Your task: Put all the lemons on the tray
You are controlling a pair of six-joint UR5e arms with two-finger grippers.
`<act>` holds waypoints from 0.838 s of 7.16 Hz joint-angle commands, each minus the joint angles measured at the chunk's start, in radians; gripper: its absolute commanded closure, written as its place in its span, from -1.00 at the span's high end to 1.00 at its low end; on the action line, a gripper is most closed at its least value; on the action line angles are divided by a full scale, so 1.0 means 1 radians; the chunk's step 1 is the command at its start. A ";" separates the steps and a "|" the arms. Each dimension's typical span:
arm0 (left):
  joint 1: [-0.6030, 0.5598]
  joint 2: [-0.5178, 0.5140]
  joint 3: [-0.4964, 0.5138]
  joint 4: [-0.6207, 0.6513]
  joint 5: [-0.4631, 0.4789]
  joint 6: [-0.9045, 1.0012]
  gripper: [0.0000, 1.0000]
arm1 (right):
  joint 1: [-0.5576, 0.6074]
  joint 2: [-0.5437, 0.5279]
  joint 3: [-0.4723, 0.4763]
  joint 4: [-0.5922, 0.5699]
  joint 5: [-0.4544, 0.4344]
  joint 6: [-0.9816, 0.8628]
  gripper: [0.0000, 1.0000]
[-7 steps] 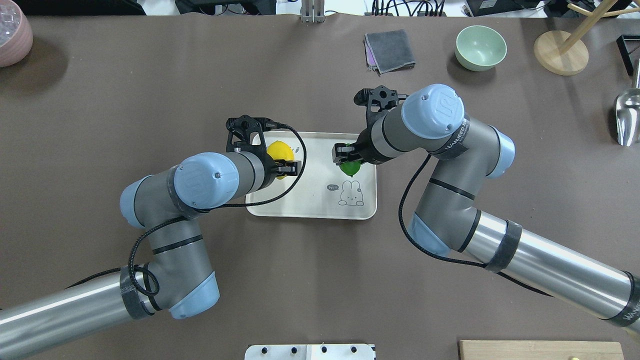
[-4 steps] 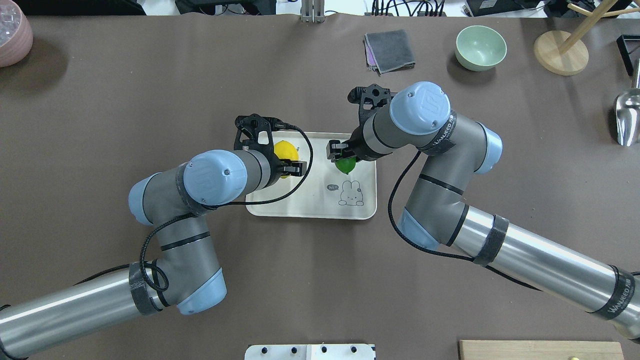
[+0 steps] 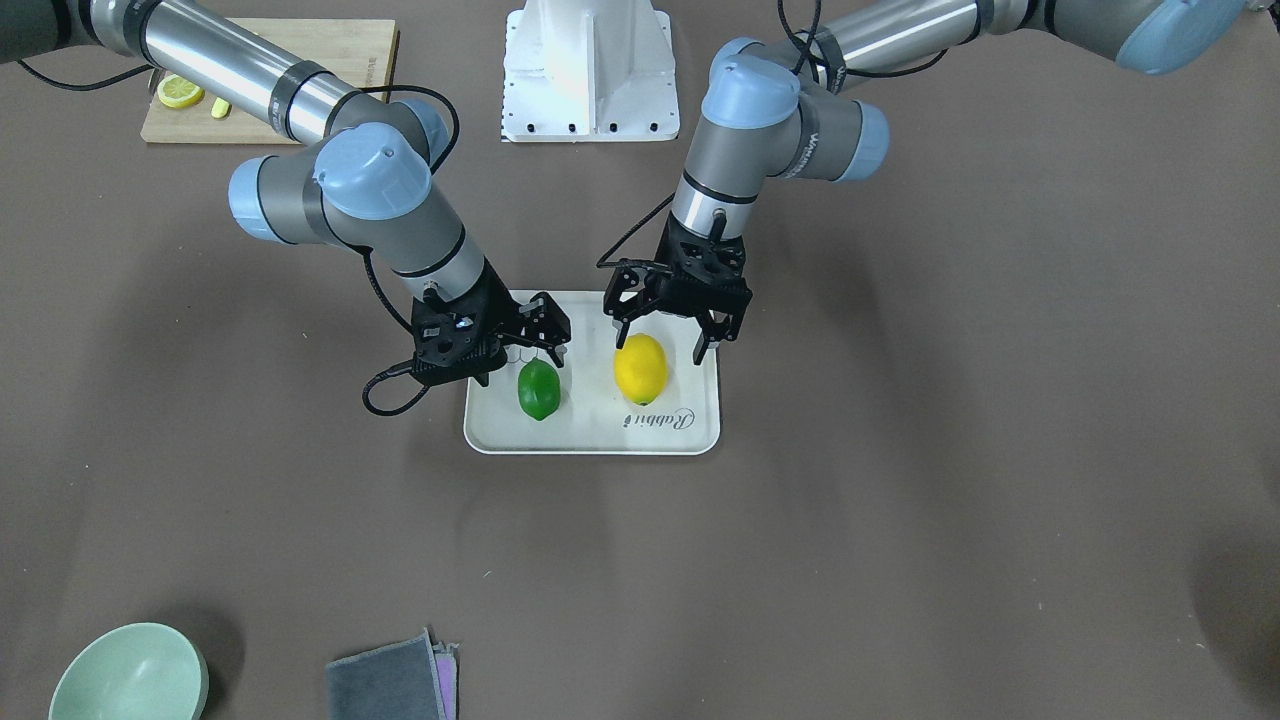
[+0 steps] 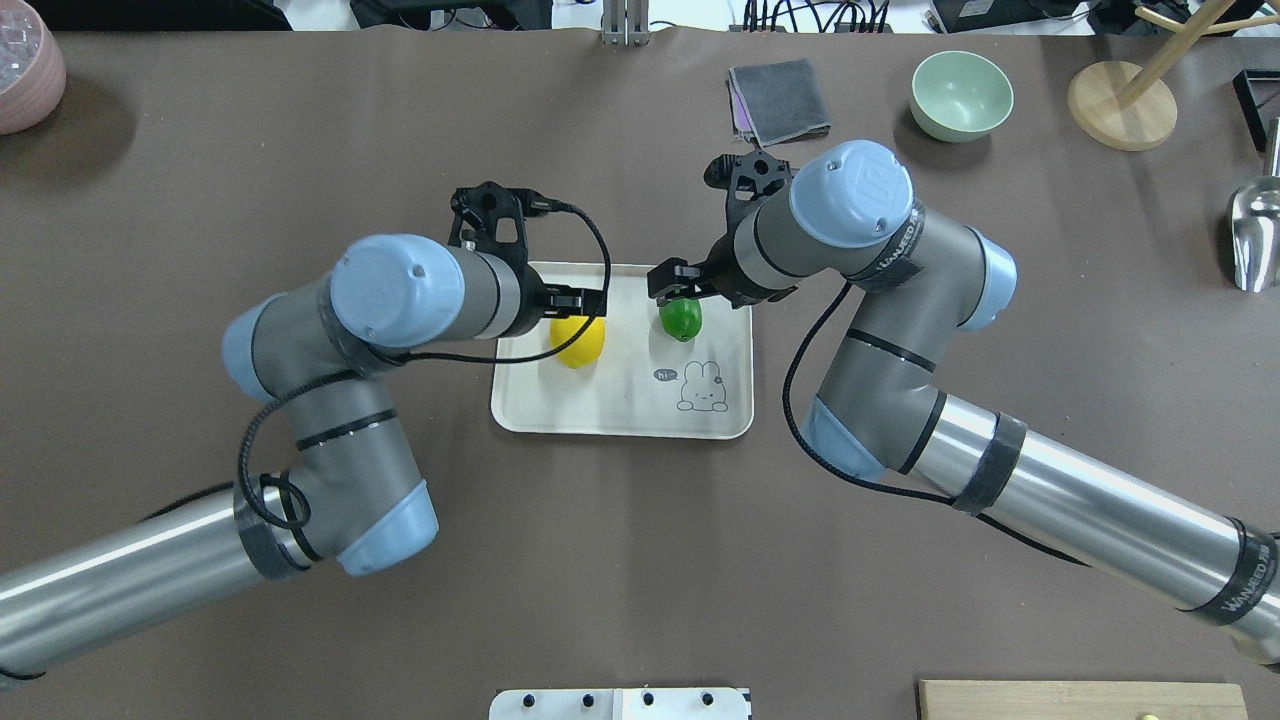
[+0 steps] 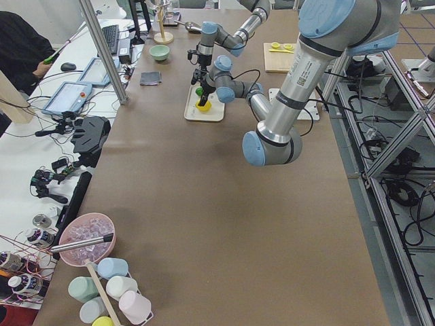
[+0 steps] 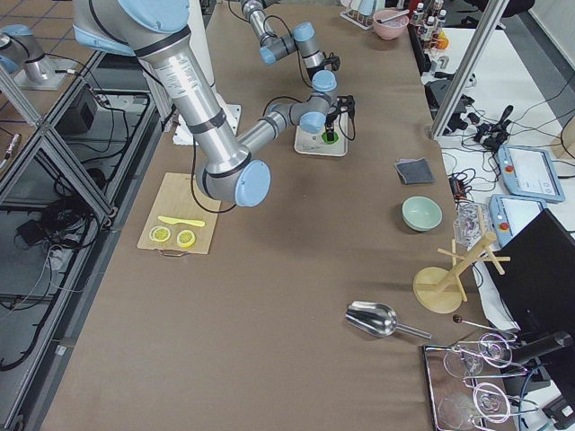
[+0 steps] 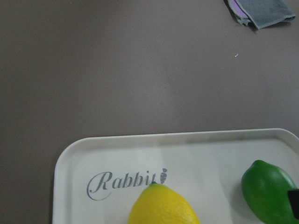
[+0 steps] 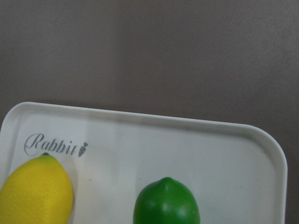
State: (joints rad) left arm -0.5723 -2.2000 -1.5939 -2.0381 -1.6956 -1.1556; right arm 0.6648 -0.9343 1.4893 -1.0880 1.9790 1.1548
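Yellow lemon (image 3: 640,369) and green lemon (image 3: 539,390) lie free on the tray (image 3: 600,435), where the task wants them, so I have left gripper (image 3: 656,336) and right gripper (image 3: 520,362) spread above, gripping nothing.

The cream-white tray (image 8: 224,154) filled the lower part of the view, and its far rim with rounded corners lay on the dark brown table (image 8: 149,51). A yellow lemon (image 8: 36,191) lay at the lower left, just below the "Rabbit" script (image 8: 53,145). A green lemon (image 8: 166,203) lay near it, apart, both cut by the bottom edge.
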 commanded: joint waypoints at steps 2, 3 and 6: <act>-0.208 0.089 -0.081 0.030 -0.237 0.229 0.95 | 0.191 -0.026 0.114 -0.241 0.127 -0.308 1.00; -0.266 0.124 -0.080 0.032 -0.248 0.326 0.95 | 0.228 -0.099 0.140 -0.245 0.127 -0.373 1.00; -0.398 0.270 -0.089 0.007 -0.265 0.566 0.95 | 0.377 -0.323 0.169 -0.138 0.149 -0.477 1.00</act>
State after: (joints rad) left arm -0.9102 -1.9896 -1.6828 -2.0254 -1.9540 -0.6545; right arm 0.9920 -1.1727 1.6552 -1.2812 2.1211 0.7052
